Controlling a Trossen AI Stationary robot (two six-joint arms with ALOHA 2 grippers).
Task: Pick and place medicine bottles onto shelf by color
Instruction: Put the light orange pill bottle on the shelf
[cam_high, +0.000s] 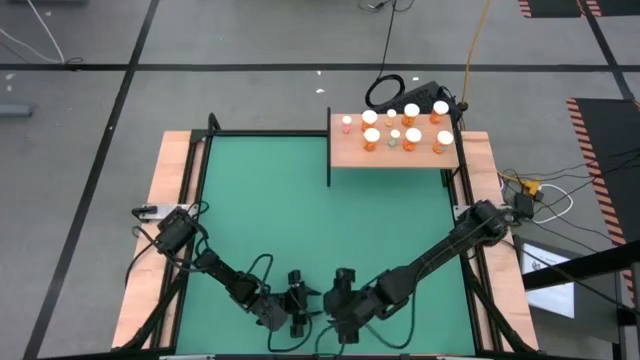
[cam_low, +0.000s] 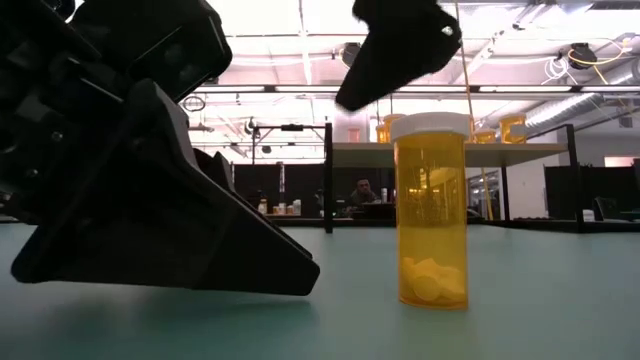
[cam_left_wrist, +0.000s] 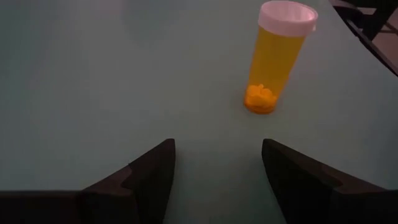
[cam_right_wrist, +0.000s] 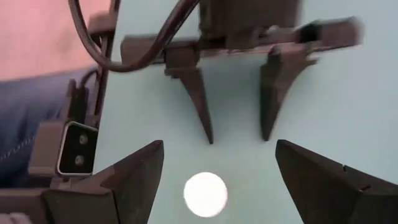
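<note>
One orange bottle (cam_low: 431, 210) is standing upright on the green worktop (cam_high: 300, 220) at its near edge, well apart from the wooden shelf (cam_high: 395, 152) at the far right corner, where the other bottles (cam_high: 412, 138) are already sitting in two rows. Both arms are reaching in low around the lone bottle.

The right gripper (cam_right_wrist: 219, 180) is hovering directly over it: its wrist view is looking straight down on the round white cap (cam_right_wrist: 205, 193), which is lying between the two widely spread fingers (cam_right_wrist: 134, 177), a little nearer one of them. They are holding nothing. The left gripper (cam_left_wrist: 217, 171) is sitting low on the worktop just beside, its fingers (cam_left_wrist: 152, 171) also spread wide and empty, with the bottle standing ahead of them and off to one side, not between them.

The step in hand looks like the pick of this last bottle, most likely by the right arm. To do it well, it is worth centring the cap between the fingers first, then descending straight so the pads meet the body below the cap rather than the cap's rim. The bottle is tall, light and narrow, so a one-sided touch could tip it. The left gripper is crowding the space, so a clean vertical approach is mattering here.
</note>
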